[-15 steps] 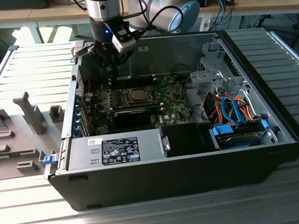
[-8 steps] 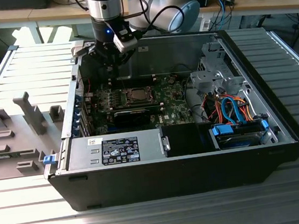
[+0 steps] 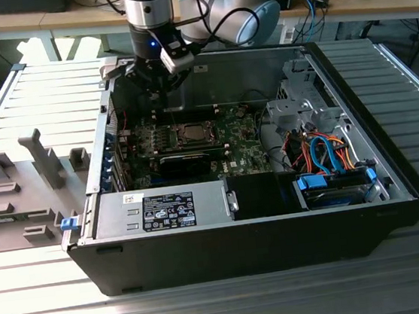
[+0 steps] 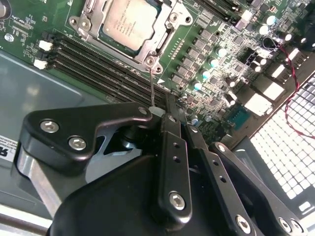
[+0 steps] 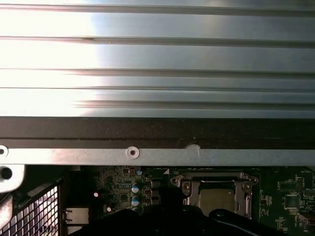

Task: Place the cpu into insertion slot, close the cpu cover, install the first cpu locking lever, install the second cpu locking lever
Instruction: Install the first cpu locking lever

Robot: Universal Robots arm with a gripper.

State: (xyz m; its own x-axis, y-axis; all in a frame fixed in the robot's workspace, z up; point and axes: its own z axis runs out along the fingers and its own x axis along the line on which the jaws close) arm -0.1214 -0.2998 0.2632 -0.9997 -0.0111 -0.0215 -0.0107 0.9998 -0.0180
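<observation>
The cpu (image 4: 129, 22), a silver-grey square chip, lies in the insertion slot (image 3: 189, 134) on the green board. The cpu cover (image 4: 166, 35), a silvery frame, lies flat around it. A thin wire locking lever (image 4: 152, 88) rises from the socket's corner, and its end sits right at my fingertips. My black gripper (image 4: 172, 112) is shut, fingers pressed together; whether they pinch the lever or only touch it I cannot tell. In the exterior view the gripper (image 3: 161, 87) hangs inside the case, just behind the socket. The first wrist view shows the cover (image 5: 246, 189) and chip (image 5: 216, 199).
The open computer case (image 3: 394, 181) lies on a slatted metal table (image 3: 53, 311). Black memory slots (image 4: 93, 61) run beside the socket. A drive cage (image 3: 302, 108) with orange and blue cables fills the exterior view's right. Grey fixture blocks (image 3: 43, 157) stand on the left.
</observation>
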